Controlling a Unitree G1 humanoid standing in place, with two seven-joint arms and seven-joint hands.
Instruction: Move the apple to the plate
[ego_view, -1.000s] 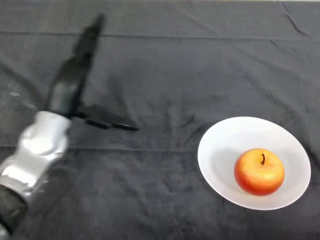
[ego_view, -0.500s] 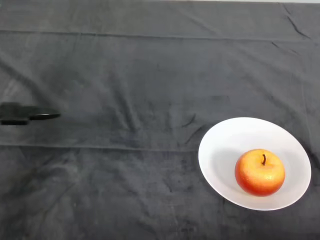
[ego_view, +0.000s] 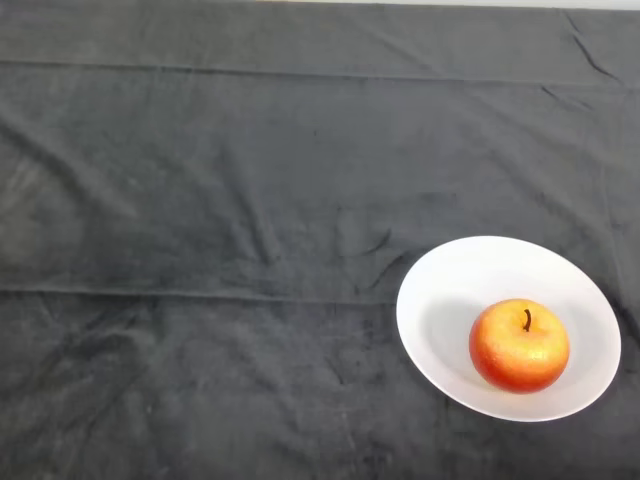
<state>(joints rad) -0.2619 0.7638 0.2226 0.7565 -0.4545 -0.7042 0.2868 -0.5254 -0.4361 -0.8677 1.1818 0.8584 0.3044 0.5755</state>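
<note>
You had the apple (ego_view: 519, 345) sitting upright in the plate (ego_view: 450, 290), stem up, a little right of the plate's middle and toward its near side. The plate lay at the lower right of the cloth (ego_view: 220, 200). By that showing, the job looked done and nothing remained to move. No hand was in view, so you could not tell its state.

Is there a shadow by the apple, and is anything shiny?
In the head view, the apple casts a soft grey shadow to its left on the white plate; small pale glints sit on the apple's skin; the dark cloth looks matte, with only creases showing lighter.
</note>
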